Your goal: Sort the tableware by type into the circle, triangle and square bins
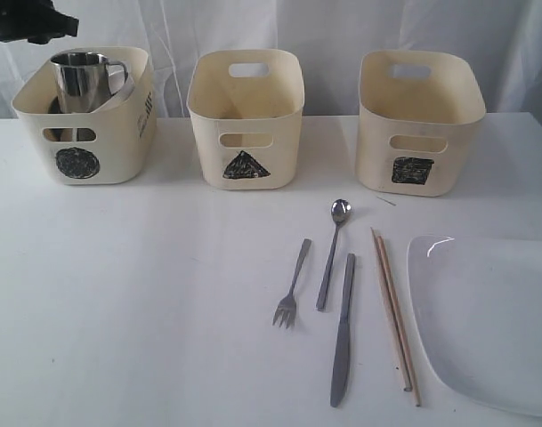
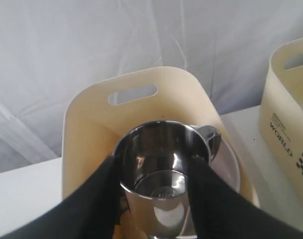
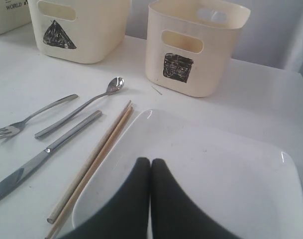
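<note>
Mug (image 1: 84, 80), steel, with a handle: upright in the circle bin (image 1: 119, 133) at the left end of the row. Its rim stands above the bin's rim, so I judge that it rests on something beneath; the bin wall hides what. Its surface is bright and mirror-like, with no dents seen and nothing inside it as far as the left wrist view shows.

Left claw (image 2: 152, 162): fingers part open, one to each side of the mug in its own camera. From where I stand it hangs above the mug and clear of it. I read that as released, not grasping.

Progress: several items placed. In my judgement the job is at an early stage, with most of the sorting left. Triangle bin (image 1: 279, 147), mid-row, and square bin (image 1: 448, 133), at the right end, show nothing above their rims; their floors are out of sight.

Outstanding, all on the bench (image 1: 119, 294) in front of those two bins:
- fork (image 1: 293, 286), spoon (image 1: 331, 258), knife (image 1: 343, 334) and a pair of chopsticks (image 1: 395, 311), lying side by side and roughly parallel, none touching its neighbour so far as I can see;
- a large white square plate (image 1: 493, 320), just beside the chopsticks at the right edge.

Right claw (image 3: 150, 164): fingers pressed together with nothing between them, held back in front of the plate. It is clear of the plate.
</note>
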Motion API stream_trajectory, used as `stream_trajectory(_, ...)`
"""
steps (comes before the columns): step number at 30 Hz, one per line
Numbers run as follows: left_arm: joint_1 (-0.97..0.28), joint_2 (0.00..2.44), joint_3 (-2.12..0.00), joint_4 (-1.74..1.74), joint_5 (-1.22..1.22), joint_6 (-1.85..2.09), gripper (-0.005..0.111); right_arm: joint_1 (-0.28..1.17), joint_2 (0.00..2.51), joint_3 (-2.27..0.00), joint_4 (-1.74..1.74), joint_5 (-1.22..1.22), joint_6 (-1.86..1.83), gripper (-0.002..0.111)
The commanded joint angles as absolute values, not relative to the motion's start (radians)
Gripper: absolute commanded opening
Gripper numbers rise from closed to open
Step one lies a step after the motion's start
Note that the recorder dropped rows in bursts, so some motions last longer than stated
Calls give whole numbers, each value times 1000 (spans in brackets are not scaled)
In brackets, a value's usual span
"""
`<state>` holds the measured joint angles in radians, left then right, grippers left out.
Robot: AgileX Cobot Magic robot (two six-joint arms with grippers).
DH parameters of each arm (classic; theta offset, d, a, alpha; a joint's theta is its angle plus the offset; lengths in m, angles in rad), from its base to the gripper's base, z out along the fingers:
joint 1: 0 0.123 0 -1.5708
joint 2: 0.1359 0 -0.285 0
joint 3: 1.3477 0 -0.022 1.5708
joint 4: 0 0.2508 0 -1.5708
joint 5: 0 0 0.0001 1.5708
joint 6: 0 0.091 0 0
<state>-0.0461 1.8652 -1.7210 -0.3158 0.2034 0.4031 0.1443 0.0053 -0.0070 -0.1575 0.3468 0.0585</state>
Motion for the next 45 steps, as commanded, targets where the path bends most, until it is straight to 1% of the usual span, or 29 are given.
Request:
stream_trajectory(1,-43,1725,-1591,-327,199,399,48,139,0,0,-157,344,60,0)
stream_trajectory(2,-43,1687,-1547,-327,179,397,47,139,0,0,-157,344,60,0)
stream_trajectory(4,-43,1614,-1451,-327,140,392,41,139,0,0,-157,344,60,0)
stream_trajectory(10,-43,1363,-1164,-340,100,284,4,139,0,0,-157,344,60,0)
stream_trajectory(11,-43,1330,-1127,-340,98,279,0,139,0,0,-157,344,60,0)
stream_trajectory(16,-43,1129,-927,-340,94,265,0,139,0,0,-157,344,60,0)
stream_trajectory(22,-43,896,-740,-340,96,265,0,139,0,0,-157,344,60,0)
stream_trajectory(26,-43,646,-568,-340,96,265,0,139,0,0,-157,344,60,0)
stream_trajectory(30,-43,423,-453,-343,159,243,0,139,0,0,-157,344,60,0)
stream_trajectory(32,-43,315,-415,-343,236,217,0,139,0,0,-157,344,60,0)
stream_trajectory(36,-43,225,-413,-343,427,178,0,139,0,0,-157,344,60,0)
stream_trajectory(38,-43,215,-413,-343,467,178,0,139,0,0,-157,344,60,0)
stream_trajectory(45,-43,215,-413,-347,463,180,0,139,0,0,-157,344,60,0)
